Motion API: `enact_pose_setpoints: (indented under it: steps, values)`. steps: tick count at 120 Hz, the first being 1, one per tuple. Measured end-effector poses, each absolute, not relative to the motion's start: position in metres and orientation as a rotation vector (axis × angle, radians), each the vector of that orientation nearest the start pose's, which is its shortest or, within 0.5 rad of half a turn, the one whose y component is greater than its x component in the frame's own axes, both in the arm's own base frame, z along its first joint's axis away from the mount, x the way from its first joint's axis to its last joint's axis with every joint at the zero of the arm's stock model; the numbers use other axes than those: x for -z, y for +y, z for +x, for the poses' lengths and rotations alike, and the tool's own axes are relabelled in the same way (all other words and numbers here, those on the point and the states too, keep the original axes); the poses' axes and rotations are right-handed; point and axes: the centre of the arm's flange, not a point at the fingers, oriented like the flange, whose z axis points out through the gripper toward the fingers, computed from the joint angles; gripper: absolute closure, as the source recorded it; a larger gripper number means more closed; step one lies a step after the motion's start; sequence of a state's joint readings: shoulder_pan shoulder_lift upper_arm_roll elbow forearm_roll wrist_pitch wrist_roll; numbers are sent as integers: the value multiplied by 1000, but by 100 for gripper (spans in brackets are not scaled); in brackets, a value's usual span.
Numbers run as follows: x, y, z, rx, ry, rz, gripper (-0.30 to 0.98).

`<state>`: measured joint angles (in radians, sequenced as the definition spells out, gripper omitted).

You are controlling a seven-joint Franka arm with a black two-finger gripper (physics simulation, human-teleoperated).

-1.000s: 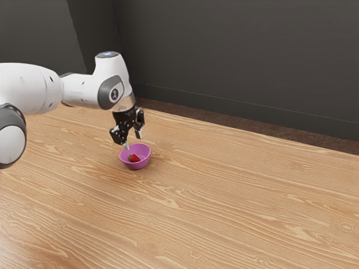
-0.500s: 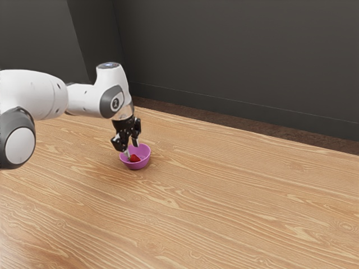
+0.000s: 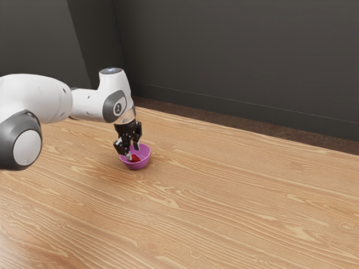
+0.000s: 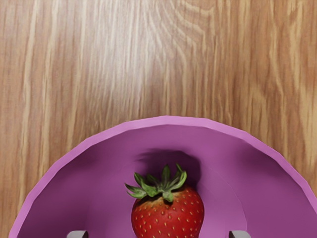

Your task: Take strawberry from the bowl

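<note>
My gripper [image 3: 132,152] is open over the purple bowl [image 3: 146,159] in the exterior view, its fingertips reaching down to the bowl's opening. The red strawberry [image 3: 136,159] lies inside, just below the fingertips. Seen from the wrist, the tips of my gripper [image 4: 158,234] stand wide apart, one on either side of the strawberry [image 4: 168,215], with bowl floor visible between each tip and the fruit. Its green leaves point toward the wall of the bowl [image 4: 101,176]. The lower end of the strawberry is cut off from sight.
The bowl stands on a wooden table [image 3: 224,196] that stretches far toward the exterior view's right. Behind the table's far edge rises a dark wall [image 3: 241,61].
My hand has come down toward the bowl and shifted slightly to the exterior view's right, bringing the fingertips to the bowl's opening. The bowl has stayed where it was.
</note>
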<state>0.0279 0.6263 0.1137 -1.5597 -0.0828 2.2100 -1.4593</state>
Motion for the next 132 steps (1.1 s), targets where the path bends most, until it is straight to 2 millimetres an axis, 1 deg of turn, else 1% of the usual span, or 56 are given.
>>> enact_pose_setpoints:
  steps: [54,67,132]
  values:
    - [-281,91,698,-39,2295,2117,36]
    - [-274,93,699,-30,2303,2116,37]
    - [-265,91,703,-29,2303,2117,45]
